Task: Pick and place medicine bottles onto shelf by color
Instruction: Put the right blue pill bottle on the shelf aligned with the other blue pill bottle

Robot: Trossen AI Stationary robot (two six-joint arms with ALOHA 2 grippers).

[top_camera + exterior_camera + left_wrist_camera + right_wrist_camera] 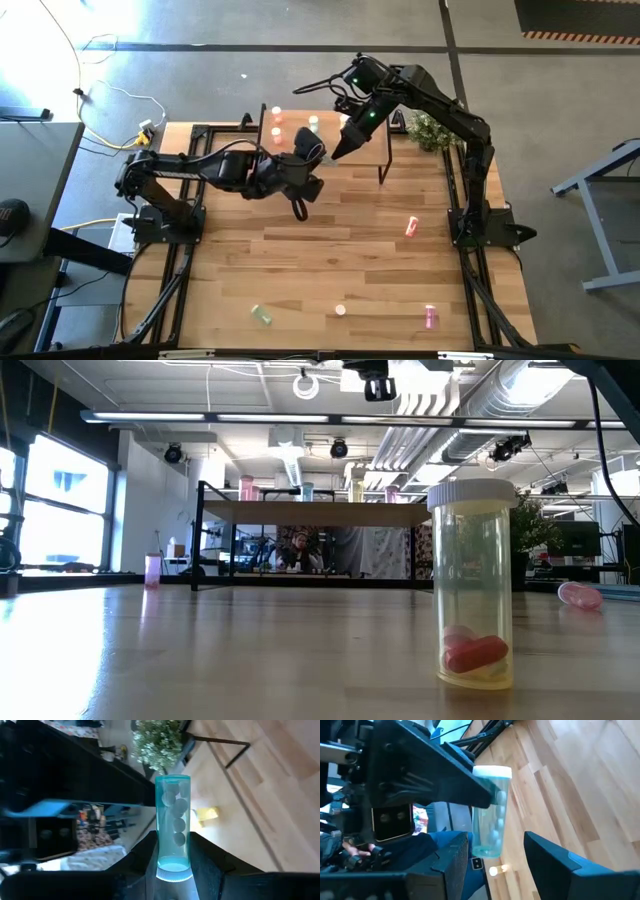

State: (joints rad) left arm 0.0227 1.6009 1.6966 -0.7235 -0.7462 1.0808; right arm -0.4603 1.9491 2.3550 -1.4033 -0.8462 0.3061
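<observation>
Wooden tabletop (330, 250) from above: left gripper (312, 152) and right gripper (345, 143) meet by the shelf (372, 130), bottles scattered around. Low down, a yellow bottle (473, 585) stands close up. Left wrist: gripper clamped tight on a teal bottle (173, 827). Right wrist: its fingers (454, 857) part open around that bottle.

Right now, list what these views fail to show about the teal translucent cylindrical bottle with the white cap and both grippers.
High view: the teal bottle is hidden under the left gripper holding it and the open right gripper.
Right wrist view: whether the right gripper touches it cannot be told.
Low view: both grippers are cut off above the top edge.
</observation>
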